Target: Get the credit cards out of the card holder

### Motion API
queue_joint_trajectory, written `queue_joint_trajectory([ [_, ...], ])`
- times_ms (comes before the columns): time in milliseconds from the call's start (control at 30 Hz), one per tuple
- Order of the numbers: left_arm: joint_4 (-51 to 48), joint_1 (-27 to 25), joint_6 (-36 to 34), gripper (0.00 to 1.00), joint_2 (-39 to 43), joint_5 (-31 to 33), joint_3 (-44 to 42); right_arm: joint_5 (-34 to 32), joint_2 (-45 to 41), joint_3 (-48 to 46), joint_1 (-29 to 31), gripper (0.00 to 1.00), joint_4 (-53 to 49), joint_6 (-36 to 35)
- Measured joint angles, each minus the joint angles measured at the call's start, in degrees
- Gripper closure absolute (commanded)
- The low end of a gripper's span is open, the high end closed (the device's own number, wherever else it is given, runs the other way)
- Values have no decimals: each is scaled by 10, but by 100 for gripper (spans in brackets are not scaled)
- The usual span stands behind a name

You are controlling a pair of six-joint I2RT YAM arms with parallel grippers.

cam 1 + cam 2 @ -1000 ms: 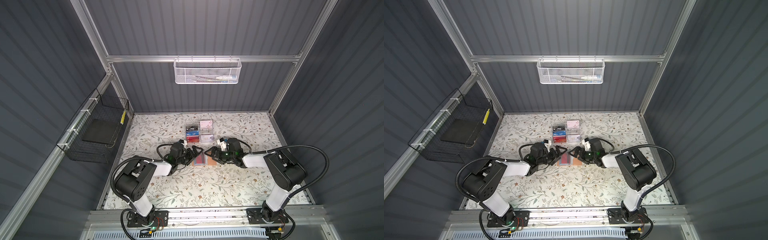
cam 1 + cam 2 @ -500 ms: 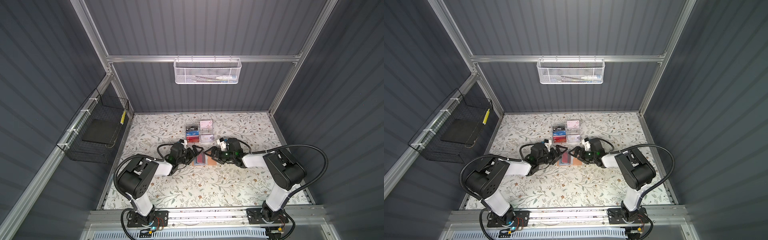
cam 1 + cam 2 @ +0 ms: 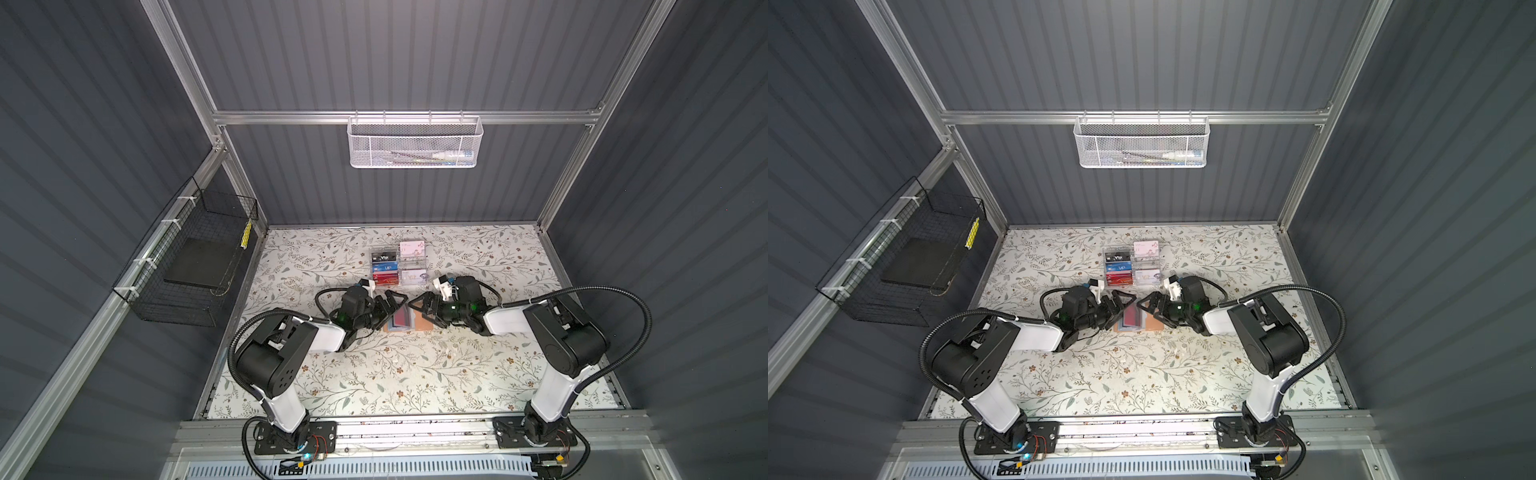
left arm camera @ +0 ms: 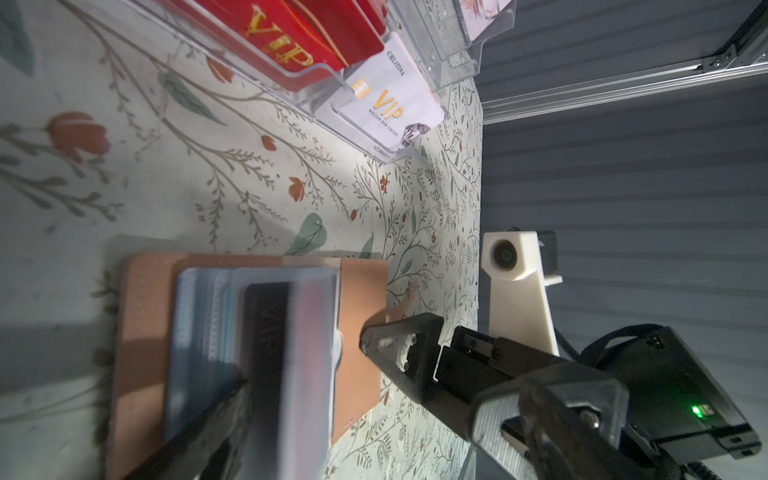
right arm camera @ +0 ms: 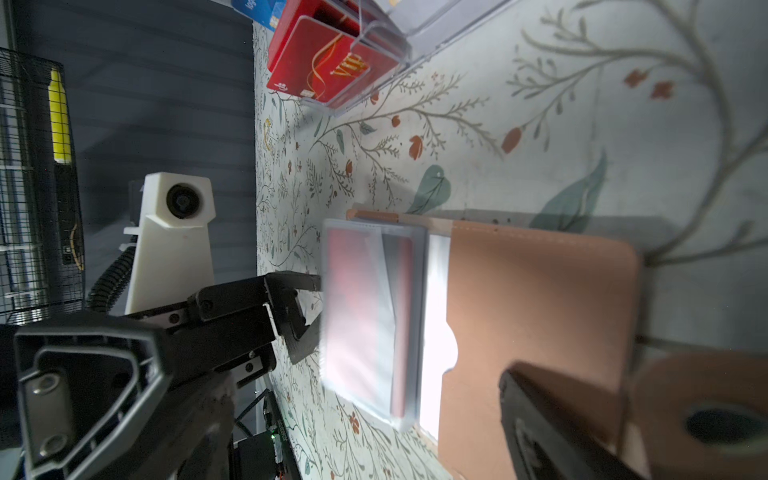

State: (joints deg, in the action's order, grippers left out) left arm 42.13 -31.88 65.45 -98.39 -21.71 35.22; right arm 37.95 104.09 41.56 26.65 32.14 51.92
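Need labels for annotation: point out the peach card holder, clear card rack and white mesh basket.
card holder (image 5: 540,311), right wrist view, bare peach cover.
card rack (image 3: 411,263), in a top view, empty pocket.
mesh basket (image 3: 415,145), in a top view, front wall.

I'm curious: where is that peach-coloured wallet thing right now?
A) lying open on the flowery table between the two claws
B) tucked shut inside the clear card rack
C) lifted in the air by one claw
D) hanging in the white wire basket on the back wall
A: in a top view the card holder lies opened flat on the table, its plastic sleeves showing, between the left gripper and the right gripper.
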Motion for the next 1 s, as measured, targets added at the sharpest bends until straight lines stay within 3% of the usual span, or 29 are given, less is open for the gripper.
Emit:
queue_joint_trajectory([
  [1000,12,-26,23,0,-6,3,10,25,6,-31,-34,1,67,51],
])
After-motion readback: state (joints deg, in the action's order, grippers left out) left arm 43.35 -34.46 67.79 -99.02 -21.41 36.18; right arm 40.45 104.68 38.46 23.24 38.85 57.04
